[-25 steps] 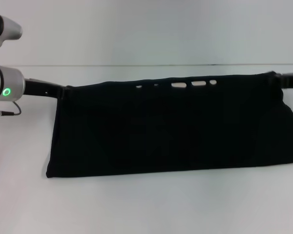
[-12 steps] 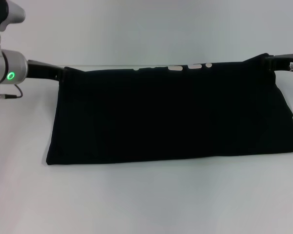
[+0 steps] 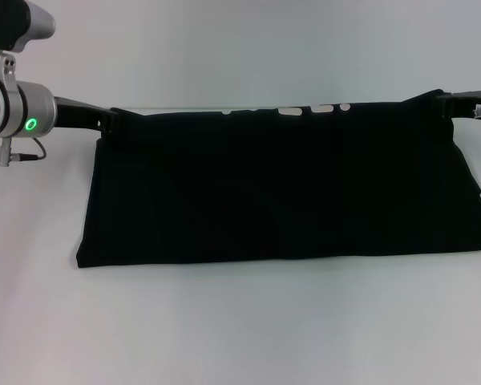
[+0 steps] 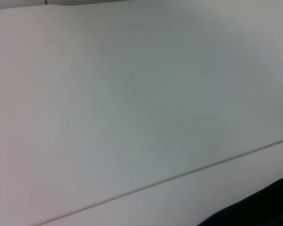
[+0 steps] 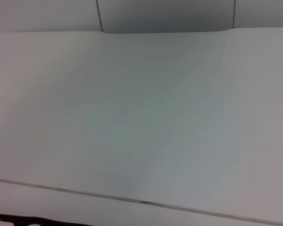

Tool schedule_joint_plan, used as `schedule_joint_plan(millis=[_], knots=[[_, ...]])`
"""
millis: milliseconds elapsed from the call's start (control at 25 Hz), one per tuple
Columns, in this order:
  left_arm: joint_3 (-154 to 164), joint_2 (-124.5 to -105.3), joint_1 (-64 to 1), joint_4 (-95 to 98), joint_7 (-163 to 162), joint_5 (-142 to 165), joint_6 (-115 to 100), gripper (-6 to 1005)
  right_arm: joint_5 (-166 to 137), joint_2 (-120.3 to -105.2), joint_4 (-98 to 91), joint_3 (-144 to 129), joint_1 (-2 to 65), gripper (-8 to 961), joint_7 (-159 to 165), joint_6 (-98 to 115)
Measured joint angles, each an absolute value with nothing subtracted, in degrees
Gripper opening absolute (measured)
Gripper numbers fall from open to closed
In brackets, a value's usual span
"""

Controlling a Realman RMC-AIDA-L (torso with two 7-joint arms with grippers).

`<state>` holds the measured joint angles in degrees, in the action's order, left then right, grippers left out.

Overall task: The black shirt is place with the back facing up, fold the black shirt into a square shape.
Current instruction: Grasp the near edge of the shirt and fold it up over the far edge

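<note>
The black shirt [image 3: 280,192] spreads wide across the white table [image 3: 240,329] in the head view. Its near edge lies on the table and its far edge is raised and pulled straight between both arms. My left gripper [image 3: 110,122] is shut on the far left corner, and my right gripper [image 3: 446,104] is shut on the far right corner. Whitish lettering [image 3: 317,108] peeks along the raised edge. Each wrist view shows only a dark sliver of the shirt [image 4: 269,209] [image 5: 14,220] at the picture's border, over bare table.
The table's far edge [image 3: 184,107] runs just behind the raised cloth, with a pale wall beyond it. My left arm's silver wrist with a green light [image 3: 24,120] hangs at the far left. Bare table lies in front of the shirt.
Both grippers have lifted the shirt's far edge higher and drawn it farther back. The left arm has shifted slightly to the right. The near edge has stayed on the table.
</note>
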<state>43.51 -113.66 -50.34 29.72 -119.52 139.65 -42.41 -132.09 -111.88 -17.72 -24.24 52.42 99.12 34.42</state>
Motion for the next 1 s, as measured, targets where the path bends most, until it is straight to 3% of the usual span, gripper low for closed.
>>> schedule_joint_plan(millis=[640,1000], knots=[[43.55,-114.30,-50.29,29.00,-119.48,139.66,-41.09,51,-131.16,-111.88,-16.90,-24.42,52.56,58,97.47,33.31],[43.60,-116.09,-49.99,28.71,-119.25,139.52,-34.84,57,-131.20,-112.03,-18.73,-25.92,51.30,61,97.24,34.37]])
